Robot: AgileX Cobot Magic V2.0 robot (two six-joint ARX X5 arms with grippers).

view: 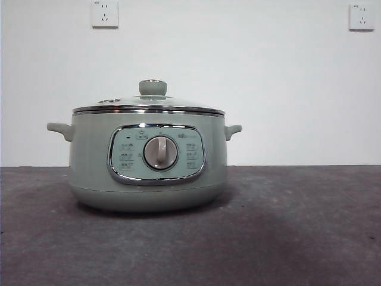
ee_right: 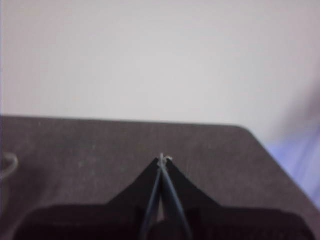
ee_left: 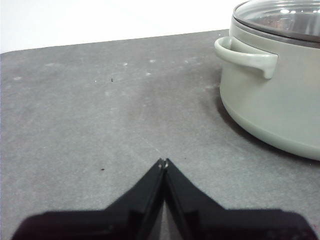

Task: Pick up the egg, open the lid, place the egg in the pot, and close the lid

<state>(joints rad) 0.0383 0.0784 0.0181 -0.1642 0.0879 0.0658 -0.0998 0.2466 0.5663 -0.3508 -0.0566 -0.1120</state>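
Observation:
The sage-green pot (view: pixel 149 164) stands left of centre on the dark table, dial facing the front camera. The glass lid (view: pixel 149 107) with its green knob (view: pixel 152 87) sits closed on it. No egg shows in any view. My left gripper (ee_left: pixel 163 162) is shut and empty, low over the table beside the pot (ee_left: pixel 272 95), whose side handle (ee_left: pixel 245 54) and lid (ee_left: pixel 282 17) are near. My right gripper (ee_right: pixel 162 159) is shut and empty over bare table, away from the pot. Neither arm appears in the front view.
Two wall sockets (view: pixel 105 13) (view: pixel 361 16) sit high on the white wall behind. The far table edge and a rounded corner (ee_right: pixel 247 130) show in the right wrist view. A pale curved thing (ee_right: pixel 7 165) peeks in at that view's edge.

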